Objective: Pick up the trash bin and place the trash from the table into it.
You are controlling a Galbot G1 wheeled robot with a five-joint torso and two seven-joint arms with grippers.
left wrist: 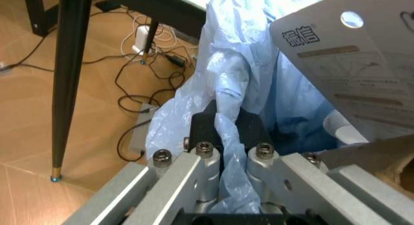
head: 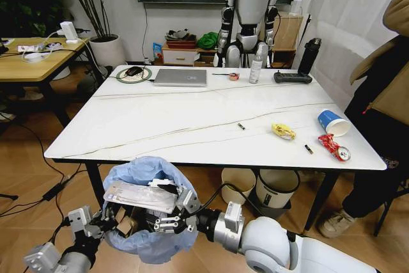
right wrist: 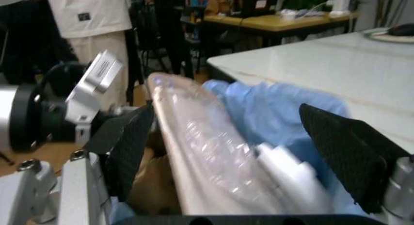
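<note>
Two claws: left claw (left wrist: 223, 152) pinches trash bin (head: 150, 177) liner; right claw (head: 167, 212) gapes wide.

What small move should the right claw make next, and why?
Probably lift the right claw away from the trash bin: its fingers stand open around the clear plastic tray, which already lies across the bin's mouth, while the left claw grips the bag's rim.

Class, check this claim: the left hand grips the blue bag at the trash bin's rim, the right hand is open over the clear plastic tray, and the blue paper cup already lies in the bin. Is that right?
Not quite. The blue paper cup lies on the table, as the head view shows. The rest stands: the left hand grips the bag at the trash bin's rim, and the right hand is open over the clear plastic tray.
</note>
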